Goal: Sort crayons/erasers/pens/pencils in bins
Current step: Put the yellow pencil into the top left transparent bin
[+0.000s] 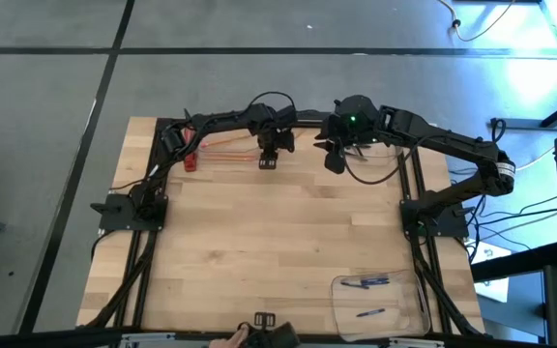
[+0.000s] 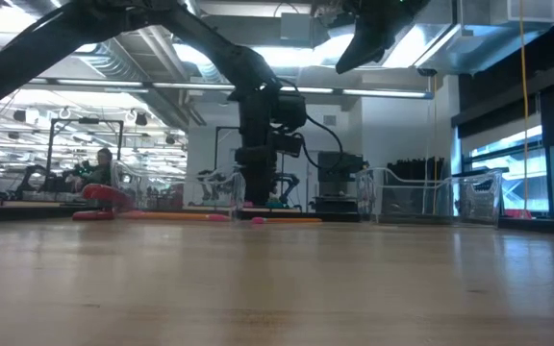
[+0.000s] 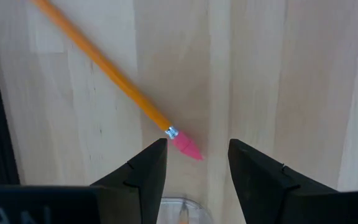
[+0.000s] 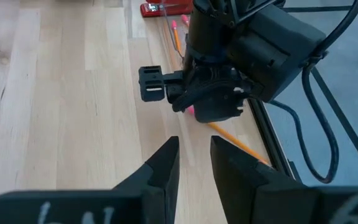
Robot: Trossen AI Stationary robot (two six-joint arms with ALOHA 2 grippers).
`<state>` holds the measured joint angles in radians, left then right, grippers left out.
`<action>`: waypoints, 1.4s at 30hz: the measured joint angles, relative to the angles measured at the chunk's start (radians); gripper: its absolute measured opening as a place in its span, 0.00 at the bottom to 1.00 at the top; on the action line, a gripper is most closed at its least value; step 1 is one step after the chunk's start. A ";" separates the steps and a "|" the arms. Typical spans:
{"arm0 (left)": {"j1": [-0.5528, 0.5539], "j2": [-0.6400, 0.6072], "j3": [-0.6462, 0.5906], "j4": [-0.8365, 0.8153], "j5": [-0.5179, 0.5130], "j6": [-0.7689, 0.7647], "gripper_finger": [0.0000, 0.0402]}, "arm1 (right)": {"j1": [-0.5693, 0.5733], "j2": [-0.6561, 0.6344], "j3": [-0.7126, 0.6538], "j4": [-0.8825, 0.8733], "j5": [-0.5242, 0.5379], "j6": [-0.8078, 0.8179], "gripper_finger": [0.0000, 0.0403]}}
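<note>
Between the two dark fingers (image 3: 148,171) of the left gripper (image 3: 194,163), seen from the left wrist, lies the pink eraser tip of an orange pencil (image 3: 107,68). The jaws stand spread, one finger on each side of the tip, neither touching it; the eraser end sits just ahead of the gap, nearer one finger than the other. The pencil's shaft runs diagonally away from the gripper across the pale wooden table (image 3: 278,68).

In the high view the left gripper (image 1: 270,155) hangs over the far edge of the table (image 1: 278,242), with thin pencils (image 1: 228,145) lying in a clear bin beside it, between the gripper and a small red object (image 1: 190,160). The right gripper (image 1: 335,158) hovers near the left gripper, further along the same far edge; from its wrist camera its fingers (image 4: 161,169) show a narrow gap with nothing between them, and the left arm's head fills the view beyond, an orange pencil (image 4: 235,140) emerging beneath it.

Well apart from the left gripper, at the table's near right corner, a clear bin (image 1: 344,314) holds dark pens (image 1: 367,282).
</note>
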<state>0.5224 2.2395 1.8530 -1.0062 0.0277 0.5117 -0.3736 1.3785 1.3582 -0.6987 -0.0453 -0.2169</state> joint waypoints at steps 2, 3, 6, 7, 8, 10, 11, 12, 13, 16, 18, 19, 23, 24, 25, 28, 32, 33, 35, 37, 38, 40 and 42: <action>-0.008 0.000 0.000 -0.008 -0.006 0.058 0.41 | 0.000 0.000 0.000 0.000 0.000 0.000 0.23; -0.014 0.000 0.000 -0.008 -0.023 0.090 0.41 | 0.000 0.000 0.000 0.000 0.000 0.000 0.23; -0.040 0.003 -0.001 -0.008 -0.123 0.153 0.41 | 0.000 0.000 0.000 0.000 0.000 0.000 0.23; -0.050 0.003 0.000 -0.010 -0.163 0.165 0.41 | 0.000 0.000 0.000 0.000 0.000 0.000 0.23; -0.058 0.004 0.006 -0.019 -0.196 0.173 0.41 | 0.000 0.000 0.000 0.000 0.000 0.000 0.23; -0.072 0.004 0.026 -0.029 -0.217 0.176 0.41 | 0.000 0.000 0.000 0.000 0.000 0.000 0.23; -0.077 0.004 0.040 -0.041 -0.209 0.176 0.41 | 0.000 0.000 0.000 0.000 0.000 0.000 0.23; -0.081 0.004 0.056 -0.061 -0.188 0.175 0.41 | 0.000 0.000 0.000 0.000 0.000 0.000 0.23; -0.083 0.004 0.071 -0.074 -0.163 0.173 0.41 | 0.000 0.000 0.000 0.000 0.000 0.000 0.23; -0.079 0.004 0.103 -0.072 -0.105 0.107 0.41 | 0.000 0.000 0.000 -0.001 0.000 0.000 0.23; -0.065 0.003 0.110 -0.060 -0.044 0.018 0.41 | 0.000 0.000 0.000 -0.001 0.000 0.000 0.23; -0.056 0.003 0.110 -0.052 -0.013 -0.021 0.41 | 0.000 0.000 0.000 -0.001 0.000 0.000 0.23; -0.029 0.003 0.089 -0.008 0.007 -0.124 0.41 | 0.000 0.000 0.000 -0.001 0.000 0.000 0.23; -0.025 0.003 0.082 -0.005 0.007 -0.141 0.41 | 0.000 0.000 0.000 -0.001 0.000 0.000 0.23; -0.021 0.003 0.074 0.001 0.007 -0.149 0.41 | 0.000 0.000 0.000 -0.001 0.000 0.000 0.23; -0.021 0.003 0.053 0.033 0.006 -0.165 0.41 | 0.000 0.000 0.000 -0.001 0.000 0.000 0.23; -0.029 0.003 0.027 0.069 -0.002 -0.162 0.41 | 0.000 0.000 0.000 -0.001 0.000 0.000 0.23; -0.033 0.003 0.023 0.070 -0.017 -0.162 0.41 | 0.000 0.000 0.000 -0.001 0.000 0.000 0.23; -0.036 0.003 0.020 0.072 -0.055 -0.162 0.41 | 0.000 0.000 0.000 -0.001 0.000 0.000 0.23; -0.035 0.003 0.020 0.073 -0.065 -0.167 0.41 | 0.000 0.000 0.000 -0.001 0.000 0.000 0.23; -0.034 0.003 0.020 0.070 -0.062 -0.170 0.41 | 0.000 0.000 0.000 -0.001 0.000 0.000 0.23; -0.034 0.003 0.020 0.061 -0.062 -0.170 0.41 | 0.000 0.001 0.000 -0.001 0.000 0.000 0.23; -0.033 0.008 0.020 0.054 -0.063 -0.178 0.41 | 0.000 0.001 0.000 -0.001 0.000 0.000 0.23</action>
<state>0.4890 2.2478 1.8732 -0.9523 -0.0349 0.3340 -0.3737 1.3792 1.3582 -0.6996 -0.0452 -0.2173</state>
